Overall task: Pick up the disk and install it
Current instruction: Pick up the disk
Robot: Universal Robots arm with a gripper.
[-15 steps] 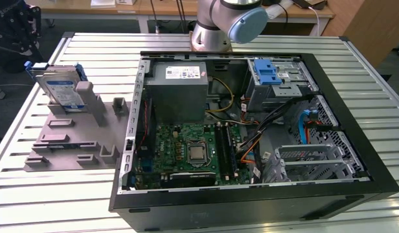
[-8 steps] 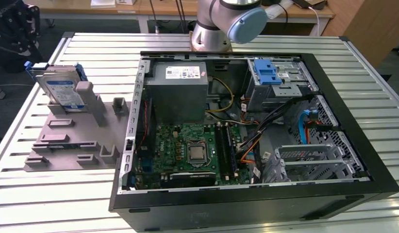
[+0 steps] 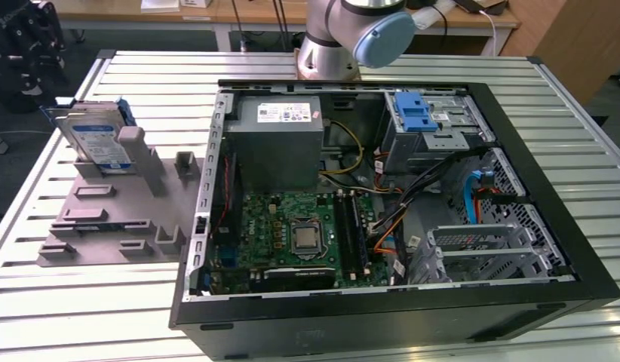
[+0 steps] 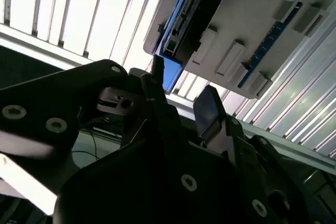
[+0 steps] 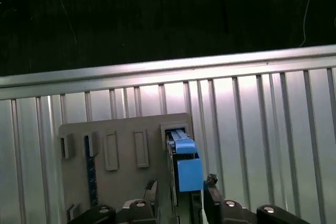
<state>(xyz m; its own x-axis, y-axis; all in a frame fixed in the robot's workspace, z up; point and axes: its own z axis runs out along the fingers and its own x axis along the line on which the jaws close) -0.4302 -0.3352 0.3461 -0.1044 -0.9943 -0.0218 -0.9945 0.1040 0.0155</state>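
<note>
At the exterior view's left, the disk [image 3: 93,136] is seen stood on edge in a grey holder [image 3: 108,219], its labelled face turned toward the camera and leaning slightly back. The holder is laid flat on the slatted table [image 3: 89,317], just beside the open case [image 3: 391,320]. Nothing has yet been lifted: the disk is seated in its slot, well apart from the inside of the case.

Further right, inside the case, a power supply [image 3: 274,143] is seen at the rear, and beyond it a drive cage [image 3: 431,124] with a blue latch.

In the first wrist view, the gripper [image 5: 181,182] is seen with its jaws spread and nothing pinched. The disk is met edge-on there: its thin upper edge and blue bracket are lined up in the gap, so that one finger is set to each flat face and the opening is turned across the disk's thickness, not its length. In the second wrist view, the fingers [image 4: 210,108] are shown apart from the disk, which lies straight ahead along their reach. No contact is seen.
</note>
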